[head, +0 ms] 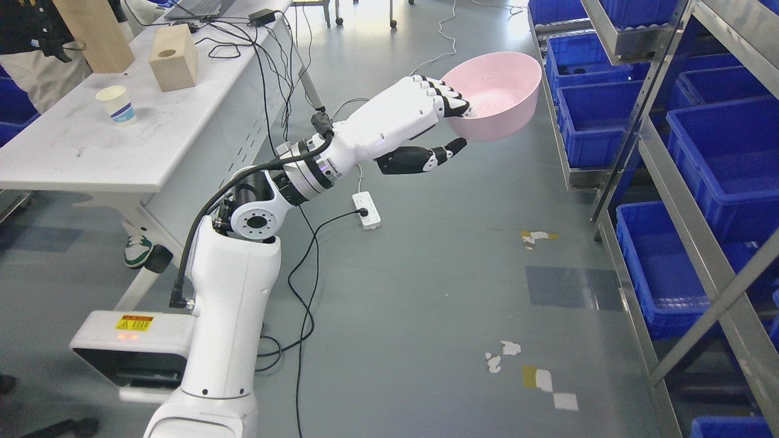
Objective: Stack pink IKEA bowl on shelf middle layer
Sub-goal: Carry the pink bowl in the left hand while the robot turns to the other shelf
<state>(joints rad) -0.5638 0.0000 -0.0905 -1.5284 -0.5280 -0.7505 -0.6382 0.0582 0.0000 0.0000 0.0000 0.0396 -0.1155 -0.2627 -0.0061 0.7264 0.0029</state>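
My left hand [453, 121] reaches up and to the right from the lower left, holding a pink bowl [502, 97] in the air above the floor. Its fingers [447, 97] hook over the bowl's near rim and the thumb [447, 149] sits under its base. The bowl tilts with its opening towards me. It hangs just left of the metal shelf [663, 164] on the right, which carries blue bins on its layers. My right hand does not show.
A white table [122, 140] at the left holds a paper cup [115, 104] and wooden blocks [173, 58]. Cables and a power strip [367, 210] lie on the floor. Blue bins [724, 158] fill the shelves. A person stands behind the table.
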